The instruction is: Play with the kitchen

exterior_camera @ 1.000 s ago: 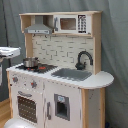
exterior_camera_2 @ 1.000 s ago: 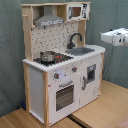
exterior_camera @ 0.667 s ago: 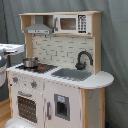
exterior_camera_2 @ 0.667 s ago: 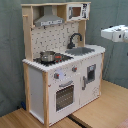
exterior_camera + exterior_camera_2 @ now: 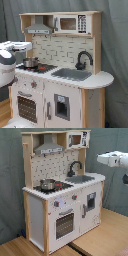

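Looking at both exterior views, you see the kitchen standing upright on a light wooden floor before a grey curtain. Its counter carries a grey sink with a black faucet curving over it, and beside that a stovetop where a small metal pot sits on a burner. Above the stove hangs the hood; next to it on the top shelf is the microwave. The oven door is shut on the lower front.

Your arm comes in from the first exterior view's left edge, its white end well above the pot and just beside the stove end of the kitchen, not touching anything you can see. In the second exterior view the same arm shows at the second exterior view's right edge, above and beyond the sink end. Whether the jaws are wide or narrow, you cannot tell from these views.
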